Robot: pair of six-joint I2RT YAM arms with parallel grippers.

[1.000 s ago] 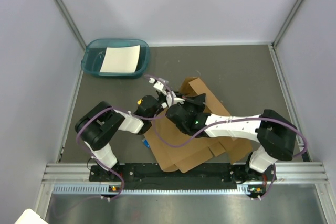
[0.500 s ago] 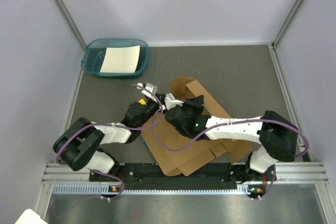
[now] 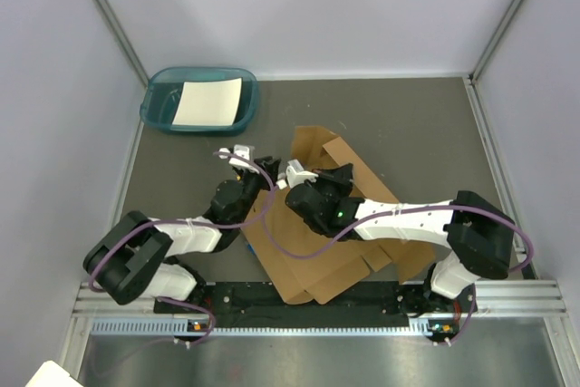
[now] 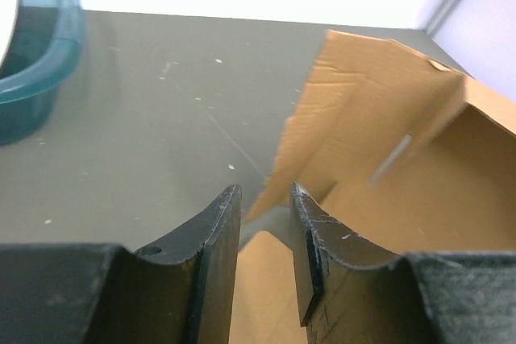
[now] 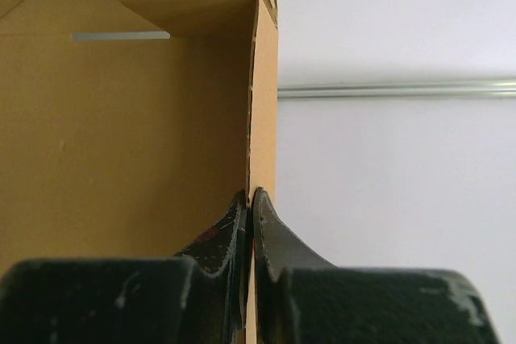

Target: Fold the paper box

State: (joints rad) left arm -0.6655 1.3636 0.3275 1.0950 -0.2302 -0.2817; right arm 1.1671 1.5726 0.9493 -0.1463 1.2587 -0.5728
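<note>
The paper box (image 3: 317, 265), a flat brown cardboard sheet with flaps, lies in the middle of the table under both arms. One flap (image 3: 313, 146) stands raised at its far end. My right gripper (image 3: 337, 173) is shut on the thin edge of an upright panel (image 5: 161, 118); its fingertips (image 5: 251, 201) pinch that edge. My left gripper (image 3: 268, 169) hovers well above the table at the box's far left edge. In the left wrist view it (image 4: 264, 223) is open, nothing clamped, with cardboard (image 4: 403, 167) beneath and to the right.
A teal plastic tray (image 3: 156, 106) holding a white paper sheet (image 3: 208, 101) stands at the back left; its rim (image 4: 36, 62) shows in the left wrist view. White walls with metal rails enclose the dark grey table (image 3: 408, 133).
My left arm has moved and its gripper has shifted left, with the jaws opening slightly. The raised flap has swung further left. The right gripper holds its grip in place.
</note>
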